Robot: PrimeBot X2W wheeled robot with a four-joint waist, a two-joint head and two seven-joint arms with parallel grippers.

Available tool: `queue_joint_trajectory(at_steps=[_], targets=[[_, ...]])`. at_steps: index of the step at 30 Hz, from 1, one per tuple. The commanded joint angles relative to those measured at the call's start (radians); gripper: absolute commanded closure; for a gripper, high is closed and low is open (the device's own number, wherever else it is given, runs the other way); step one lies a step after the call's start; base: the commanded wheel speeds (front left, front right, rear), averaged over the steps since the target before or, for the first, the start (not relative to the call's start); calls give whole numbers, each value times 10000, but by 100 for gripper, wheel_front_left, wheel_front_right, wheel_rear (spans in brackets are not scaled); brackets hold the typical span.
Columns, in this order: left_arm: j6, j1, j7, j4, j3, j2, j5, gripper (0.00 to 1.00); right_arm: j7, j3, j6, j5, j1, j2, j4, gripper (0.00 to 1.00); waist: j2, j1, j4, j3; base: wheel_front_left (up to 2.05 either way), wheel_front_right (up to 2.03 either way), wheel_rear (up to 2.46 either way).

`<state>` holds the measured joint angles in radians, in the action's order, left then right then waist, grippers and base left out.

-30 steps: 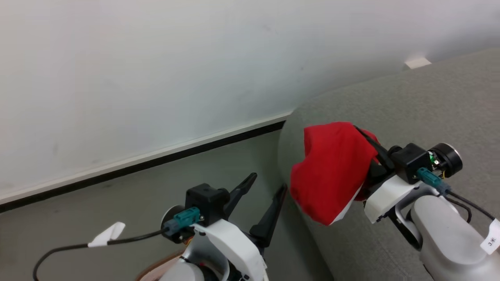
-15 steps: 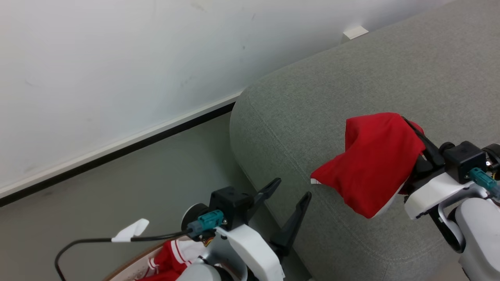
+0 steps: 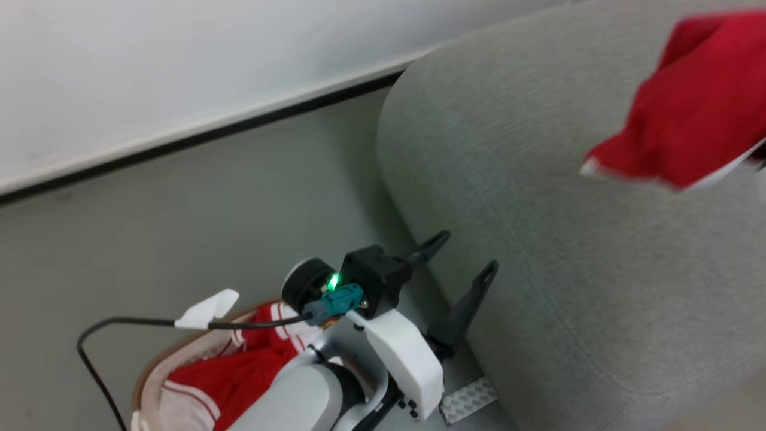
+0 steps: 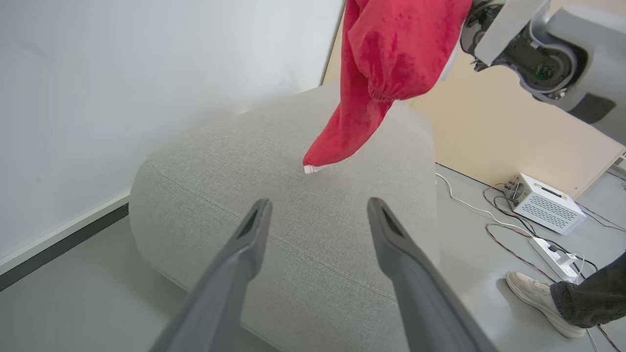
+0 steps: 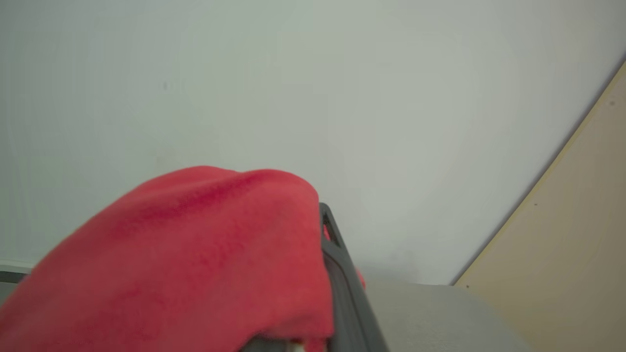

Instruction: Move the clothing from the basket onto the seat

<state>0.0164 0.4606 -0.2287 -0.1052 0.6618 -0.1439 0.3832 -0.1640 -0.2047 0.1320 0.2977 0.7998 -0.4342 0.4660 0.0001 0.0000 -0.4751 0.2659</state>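
Your right tool [image 5: 318, 215] is swinging its gripped garment [image 3: 688, 102] further over the seat [image 3: 538, 251]; your left tool [image 4: 318, 208] is idling open; the basket [image 3: 139, 389] is still holding clothing [image 3: 239, 371].

The left end effector [image 3: 465, 254] sits low beside the rounded end of the seat [image 3: 538, 239], its two dark fingers spread wide and empty, pointing at it. The right arm [image 4: 562, 34] reaches higher above the seat. Its end effector [image 5: 318, 230] grips the clothing [image 4: 391, 49], which drapes over its fingers.
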Motion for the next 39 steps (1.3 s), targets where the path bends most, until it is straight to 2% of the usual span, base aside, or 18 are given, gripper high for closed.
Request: queue_joint_trajectory(at_steps=[1,8,13,20,22,23,24,32,39], targets=[[-78,295,-80,-90,5,-107,-135,0,66,268,-25,-131,583,-191,252,100,-1,0,774,921,0,0,0],[-293,1273,-397,-440,58,-121,-421,0,252,1784,-25,-915,2586,-908,1821,100,-1,0,1631,2570,0,0,0],[-417,1799,-415,-495,110,-117,-586,0,13,3282,-25,-1796,3163,-764,3211,100,-1,0,2089,3473,0,0,0],[-329,1872,-208,-342,68,-44,-507,0,-583,5185,-25,-2980,2563,-18,5093,100,-1,0,2444,3879,0,0,0],[-285,1776,-146,-285,27,-115,-480,0,-746,5565,-25,-3332,2392,249,5404,64,-1,0,2441,3846,0,0,0],[-268,1711,-130,-253,-15,-164,-454,0,-786,5706,-25,-3502,2324,386,5530,52,-1,0,2403,3783,0,0,0],[-259,1654,-90,-233,-47,-198,-424,0,-842,5862,-25,-3658,2258,461,5622,0,-1,0,2355,3704,0,0,0],[-16,1208,168,-88,-395,-465,-142,0,-945,6080,-25,-4631,1978,1088,5911,0,-1,0,1952,2723,0,0,0],[291,450,697,195,-762,-513,190,0,-1000,5214,-25,-4473,1023,1414,5755,0,-1,0,1805,1391,0,0,0]])
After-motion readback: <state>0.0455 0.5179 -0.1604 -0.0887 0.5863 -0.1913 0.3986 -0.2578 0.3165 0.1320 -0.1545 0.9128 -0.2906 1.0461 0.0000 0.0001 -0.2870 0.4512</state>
